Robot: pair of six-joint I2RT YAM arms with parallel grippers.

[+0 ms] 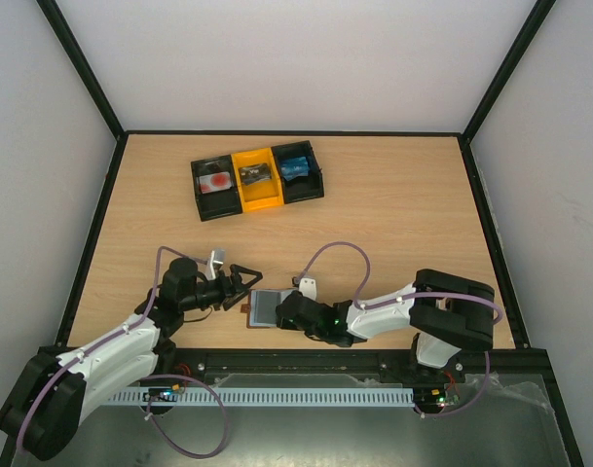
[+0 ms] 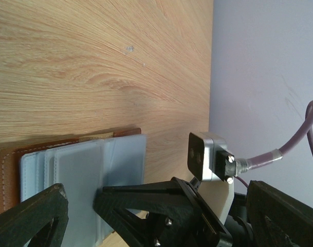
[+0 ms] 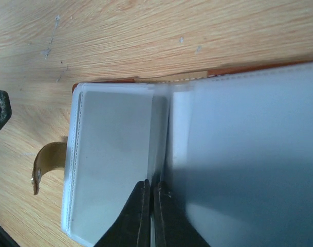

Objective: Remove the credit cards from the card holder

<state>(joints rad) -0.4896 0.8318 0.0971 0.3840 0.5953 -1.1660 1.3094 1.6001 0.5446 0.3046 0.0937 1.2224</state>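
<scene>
The card holder (image 1: 265, 308) lies open on the table between the arms, with grey-blue sleeves up and a brown leather edge (image 2: 6, 170). In the right wrist view its sleeves (image 3: 115, 149) look frosted and no card shows in them. My right gripper (image 3: 152, 186) is shut, its tips resting at the crease between two sleeves; whether a sheet is nipped does not show. My left gripper (image 2: 156, 191) stands wide open just left of the holder, with the right gripper's black fingers (image 2: 146, 203) beyond its own. A blue credit card (image 1: 296, 165) lies in the tray's right bin.
A black-and-yellow three-bin tray (image 1: 278, 201) stands at the back centre, with a white-and-red item (image 1: 216, 182) in its left bin and something dark in the yellow middle bin (image 1: 256, 175). The holder's brown tab (image 3: 47, 160) sticks out sideways. A black frame rims the table.
</scene>
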